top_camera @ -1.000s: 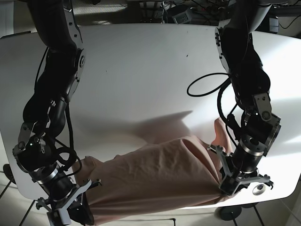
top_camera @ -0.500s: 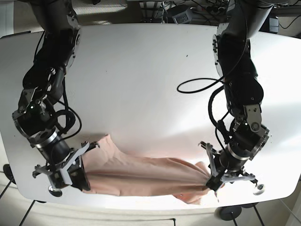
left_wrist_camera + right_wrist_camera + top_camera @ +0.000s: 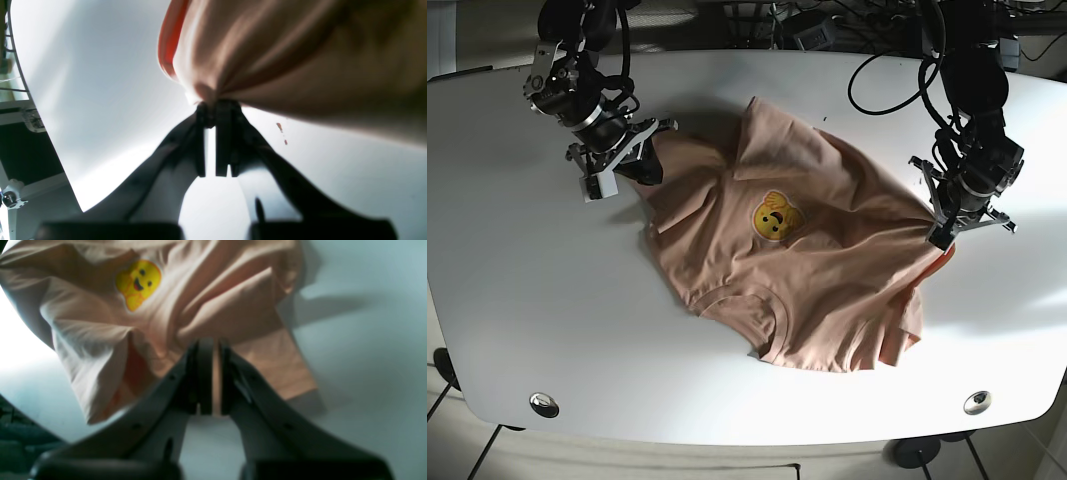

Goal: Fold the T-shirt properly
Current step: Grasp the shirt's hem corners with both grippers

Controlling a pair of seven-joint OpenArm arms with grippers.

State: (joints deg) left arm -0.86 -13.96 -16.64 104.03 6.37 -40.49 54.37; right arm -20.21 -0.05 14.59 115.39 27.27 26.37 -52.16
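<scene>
The left hand grips one peach T-shirt [image 3: 797, 265], which lies spread and rumpled across the middle of the white tabletop [image 3: 517, 300]. A yellow bear print [image 3: 775, 216] faces up near the shirt's centre, and the neck opening sits toward the near edge of the tabletop in the base view. No containers show in any view.

Left hand [image 3: 942, 228] sits at the shirt's edge on the base view's right, its arm coming down from the far side with a black cable looped above it. Its wrist view shows the fingers [image 3: 224, 133] drawn narrow, pinching a bunched fold of cloth [image 3: 283, 56] at their tips.

Right hand [image 3: 632, 165] is at the shirt's far corner on the base view's left, angled down toward the tabletop. Its wrist view shows the fingers [image 3: 205, 376] closed to a slim gap with peach cloth [image 3: 213, 316] lying beyond them.
</scene>
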